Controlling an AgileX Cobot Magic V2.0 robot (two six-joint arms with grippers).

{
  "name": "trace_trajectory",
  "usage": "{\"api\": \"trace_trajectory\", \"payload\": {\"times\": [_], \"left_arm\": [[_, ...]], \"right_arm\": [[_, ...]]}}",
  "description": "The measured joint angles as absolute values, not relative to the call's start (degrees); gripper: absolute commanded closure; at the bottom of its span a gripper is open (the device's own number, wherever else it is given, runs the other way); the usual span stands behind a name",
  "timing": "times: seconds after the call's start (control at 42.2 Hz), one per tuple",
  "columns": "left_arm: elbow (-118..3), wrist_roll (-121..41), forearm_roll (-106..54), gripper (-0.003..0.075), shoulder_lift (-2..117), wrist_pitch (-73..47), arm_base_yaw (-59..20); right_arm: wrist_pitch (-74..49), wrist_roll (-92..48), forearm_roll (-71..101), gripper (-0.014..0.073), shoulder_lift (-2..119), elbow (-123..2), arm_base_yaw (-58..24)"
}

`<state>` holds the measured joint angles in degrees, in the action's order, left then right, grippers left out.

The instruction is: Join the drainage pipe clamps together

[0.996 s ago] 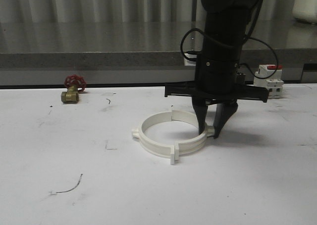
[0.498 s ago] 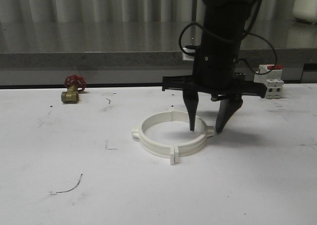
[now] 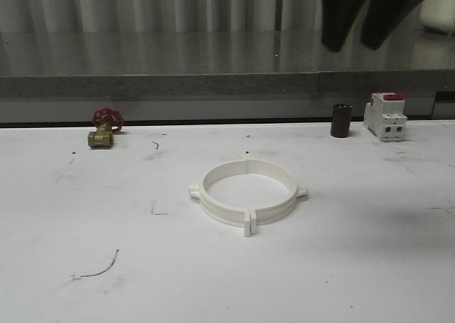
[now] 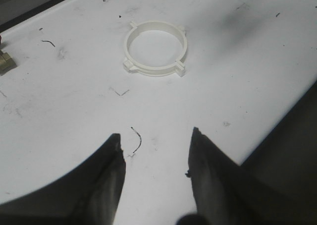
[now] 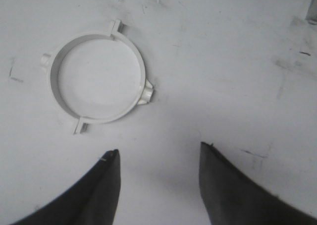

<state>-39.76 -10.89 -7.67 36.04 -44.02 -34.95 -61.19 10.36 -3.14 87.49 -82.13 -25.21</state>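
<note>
Both pincers, left pincer (image 4: 154, 148) & right pincer (image 5: 157, 158), w/ matte black, tapered, pointed fingers.

right gripper (image 3: 354, 44): cut off by the front view's top edge
brass valve (image 4: 5, 61): cropped at the picture's edge

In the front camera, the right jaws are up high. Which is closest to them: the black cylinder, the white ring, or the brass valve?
From the right gripper:
1. Black cylinder, on the table's far right.
2. Drainage pipe clamps, the joined white ring mid-table.
3. Brass valve with red handwheel, far left.
</note>
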Motion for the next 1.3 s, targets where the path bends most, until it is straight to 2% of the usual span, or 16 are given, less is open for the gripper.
{"api": "trace_trajectory", "payload": {"times": [0.356, 0.64, 0.877, 1.304], "left_arm": [[-39.8, -10.9, -7.7, 0.0419, 36.0, -44.0, -35.0], [-39.8, -10.9, -7.7, 0.0419, 36.0, -44.0, -35.0], [-39.8, -10.9, -7.7, 0.0419, 36.0, -44.0, -35.0], [-39.8, -10.9, -7.7, 0.0419, 36.0, -44.0, -35.0]], "right_arm": [[-56.6, 6.3, -3.2, 0.0193, 57.7, -60.3, -25.2], [-56.2, 6.3, -3.2, 0.0193, 41.1, -45.4, -25.2], [-56.2, 6.3, -3.2, 0.0201, 34.1, -40.5, -25.2], [-56.1, 6.3, -3.2, 0.0201, 33.8, -40.2, -25.2]]}}
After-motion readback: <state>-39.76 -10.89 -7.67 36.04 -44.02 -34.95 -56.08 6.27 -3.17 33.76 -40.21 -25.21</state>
